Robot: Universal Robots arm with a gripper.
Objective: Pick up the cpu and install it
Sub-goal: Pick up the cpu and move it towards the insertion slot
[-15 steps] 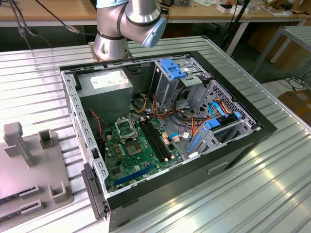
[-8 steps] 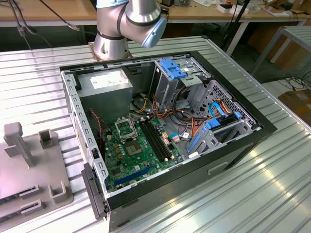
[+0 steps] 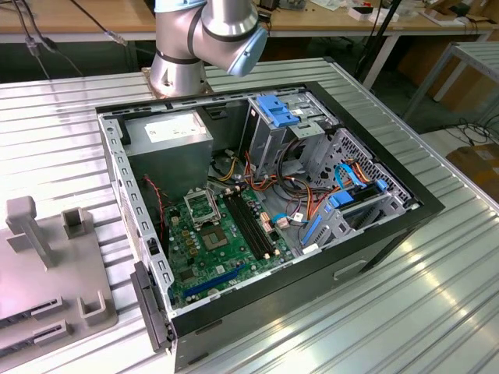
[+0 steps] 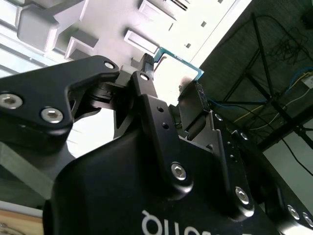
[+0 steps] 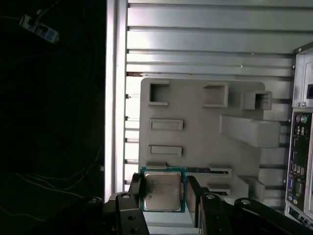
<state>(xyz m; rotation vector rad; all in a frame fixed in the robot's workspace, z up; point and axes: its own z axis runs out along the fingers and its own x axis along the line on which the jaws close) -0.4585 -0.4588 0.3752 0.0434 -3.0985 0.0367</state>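
Observation:
In both wrist views my gripper [image 5: 164,195] is shut on the cpu [image 5: 162,191], a thin square chip with a silver-grey top and a green rim. One black finger [image 5: 134,190] presses each opposite edge. The second wrist view looks up along the gripper [image 4: 171,87] at the cpu [image 4: 177,68] against the pale holder. The chip hangs above the near edge of the grey parts holder [image 5: 195,115]. In the exterior view the open cpu socket [image 3: 201,207] sits on the green motherboard [image 3: 226,249], inside the case.
The open black computer case [image 3: 390,234] lies on the ribbed metal table [image 3: 437,312], with drive cages and cables at the exterior view's right. The grey holder [image 3: 47,265] with raised posts is at its left. The arm's base [image 3: 207,39] stands behind the case.

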